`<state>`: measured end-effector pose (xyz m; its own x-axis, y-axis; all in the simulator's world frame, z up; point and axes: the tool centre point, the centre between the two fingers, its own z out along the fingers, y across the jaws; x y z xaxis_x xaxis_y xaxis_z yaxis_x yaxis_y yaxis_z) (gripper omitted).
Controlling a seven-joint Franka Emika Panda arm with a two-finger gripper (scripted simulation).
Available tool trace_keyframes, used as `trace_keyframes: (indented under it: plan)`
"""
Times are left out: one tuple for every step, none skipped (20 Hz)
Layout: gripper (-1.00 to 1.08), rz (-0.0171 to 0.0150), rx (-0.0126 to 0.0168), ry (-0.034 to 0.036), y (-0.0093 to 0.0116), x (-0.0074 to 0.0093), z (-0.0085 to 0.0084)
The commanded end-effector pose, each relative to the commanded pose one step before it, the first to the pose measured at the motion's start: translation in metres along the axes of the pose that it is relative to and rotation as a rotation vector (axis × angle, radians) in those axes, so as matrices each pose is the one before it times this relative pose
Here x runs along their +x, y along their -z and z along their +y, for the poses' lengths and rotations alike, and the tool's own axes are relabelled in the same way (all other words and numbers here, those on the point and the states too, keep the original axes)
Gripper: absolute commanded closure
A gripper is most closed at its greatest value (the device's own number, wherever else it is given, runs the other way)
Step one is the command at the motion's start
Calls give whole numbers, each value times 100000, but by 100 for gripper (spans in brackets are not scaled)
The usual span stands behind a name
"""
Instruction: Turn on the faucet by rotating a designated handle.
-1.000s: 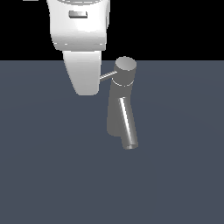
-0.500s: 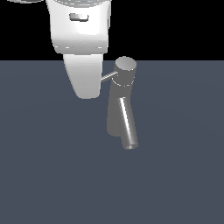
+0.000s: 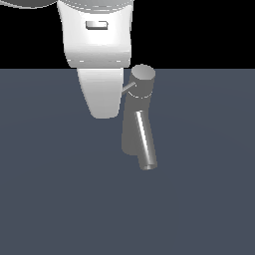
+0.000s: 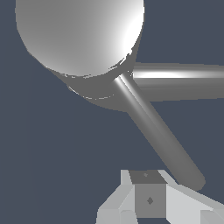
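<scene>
Jaws hidden behind the white gripper (image 3: 102,107) body, their opening impossible to tell, hang beside the grey faucet (image 3: 135,127), whose thin handle (image 3: 129,87) reaches from the round cap toward them, its tip just beside one fingertip (image 4: 148,199) in the wrist view.

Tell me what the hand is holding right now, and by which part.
Nothing that can be seen. In the wrist view the handle ends just short of one finger, with no grip visible.
</scene>
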<state>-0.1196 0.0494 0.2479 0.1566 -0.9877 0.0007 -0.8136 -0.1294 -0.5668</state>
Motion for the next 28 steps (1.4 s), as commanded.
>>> trace_keyframes:
  plan:
    - [108, 1161, -476, -2034, -58, 1188, 648]
    - [108, 0, 0, 0, 5, 79, 110]
    - [108, 20, -26, -36, -7, 98, 111]
    - [108, 0, 0, 0, 5, 78, 108]
    - [108, 0, 0, 0, 5, 77, 108]
    - [108, 28, -37, -51, -12, 104, 110]
    - [108, 0, 0, 0, 5, 76, 106]
    - [108, 20, -26, -36, -7, 95, 107]
    - [108, 0, 0, 0, 5, 75, 104]
    - [108, 0, 0, 0, 5, 75, 103]
    - [108, 28, -37, -52, -12, 101, 106]
    - [108, 0, 0, 0, 5, 74, 102]
    - [108, 0, 0, 0, 5, 73, 101]
    - [108, 28, -36, -52, -12, 99, 104]
    - [108, 0, 0, 0, 4, 72, 100]
    - [108, 0, 0, 0, 4, 72, 99]
    - [108, 27, -36, -52, -12, 98, 102]
    - [108, 0, 0, 0, 4, 71, 98]
    - [108, 19, -25, -37, -7, 90, 100]
    - [108, 0, 0, 0, 4, 71, 97]
    - [108, 0, 0, 0, 4, 70, 97]
    - [108, 27, -35, -53, -12, 97, 100]
    - [108, 0, 0, 0, 4, 70, 96]
    - [108, 0, 0, 0, 4, 70, 96]
    - [108, 27, -35, -53, -12, 96, 99]
    - [108, 0, 0, 0, 4, 70, 95]
    - [108, 0, 0, 0, 4, 70, 95]
    - [108, 19, -24, -38, -7, 88, 98]
